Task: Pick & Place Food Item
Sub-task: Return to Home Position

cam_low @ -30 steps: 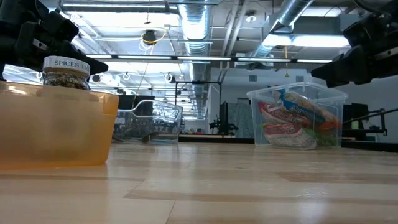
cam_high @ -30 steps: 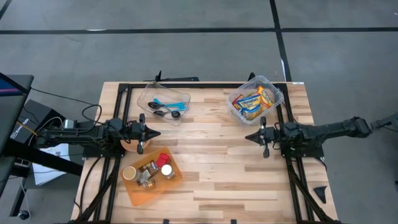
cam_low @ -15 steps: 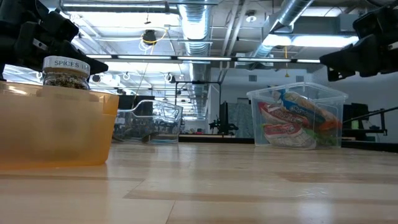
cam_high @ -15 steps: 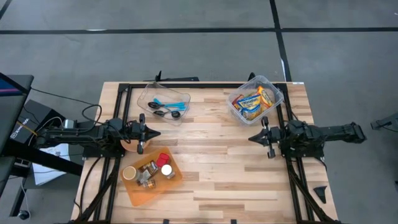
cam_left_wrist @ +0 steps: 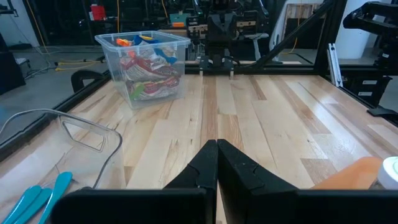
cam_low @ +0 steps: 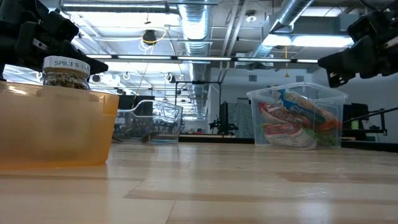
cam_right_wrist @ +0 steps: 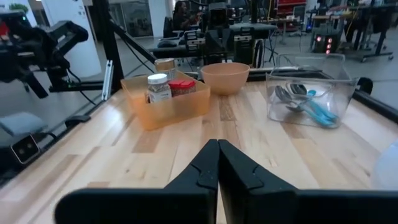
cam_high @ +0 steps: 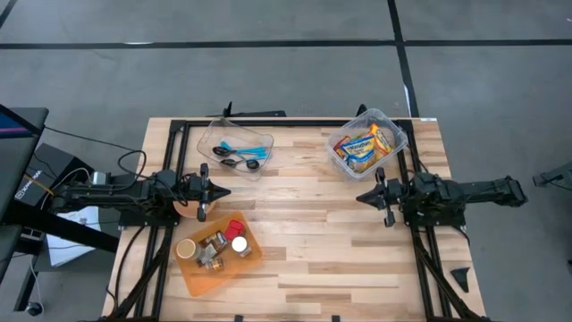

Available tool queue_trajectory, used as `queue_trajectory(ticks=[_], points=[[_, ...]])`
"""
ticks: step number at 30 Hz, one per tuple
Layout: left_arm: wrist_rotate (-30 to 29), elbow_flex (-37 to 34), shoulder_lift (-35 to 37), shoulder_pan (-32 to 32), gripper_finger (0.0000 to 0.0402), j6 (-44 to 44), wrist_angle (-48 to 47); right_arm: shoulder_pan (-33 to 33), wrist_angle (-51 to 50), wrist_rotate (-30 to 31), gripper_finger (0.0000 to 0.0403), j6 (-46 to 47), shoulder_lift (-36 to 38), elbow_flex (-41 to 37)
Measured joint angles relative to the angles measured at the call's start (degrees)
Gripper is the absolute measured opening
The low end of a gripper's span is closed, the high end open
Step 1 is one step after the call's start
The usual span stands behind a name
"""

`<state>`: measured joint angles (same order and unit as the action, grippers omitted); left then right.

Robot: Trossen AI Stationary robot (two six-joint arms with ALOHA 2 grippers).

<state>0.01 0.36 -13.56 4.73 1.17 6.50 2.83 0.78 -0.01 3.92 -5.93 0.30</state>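
Both arms sit low over the table's sides and nothing is in hand: the left gripper (cam_left_wrist: 216, 145) at 9 o'clock and the right gripper (cam_right_wrist: 217, 143) at 3 o'clock each have their fingers pressed together, with bare wood ahead of them.

The food is all binned. The seasoning bottles (cam_high: 223, 241) stand in the orange bin (cam_high: 198, 273) at 7 o'clock, and the snack packets (cam_high: 364, 148) fill the right clear bin (cam_high: 393, 134) at 1 o'clock. The left clear bin (cam_high: 207, 139) at 11 o'clock holds the spoons (cam_high: 239, 154).

If I had to lift a bottle again, I would expect it to be rigid, light and smooth-sided — best pinched around the body just under the cap and kept upright. The packets look soft and crinkly, so they should give under the pads; I'd take one across its middle.

A tan bowl (cam_right_wrist: 225, 76) lies mostly under the left arm from above. I can't count the packets, and the low view crops both grippers — only one jar's "SPICES" lid reads.
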Motion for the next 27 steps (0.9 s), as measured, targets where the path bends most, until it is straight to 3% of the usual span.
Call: queue_trajectory(ticks=[27], points=[[0.0, 0.0, 0.0, 0.0, 0.0000, 0.0, 0.0, 0.0, 0.0, 0.0, 0.0011, 1.1, 0.0, 0.0]])
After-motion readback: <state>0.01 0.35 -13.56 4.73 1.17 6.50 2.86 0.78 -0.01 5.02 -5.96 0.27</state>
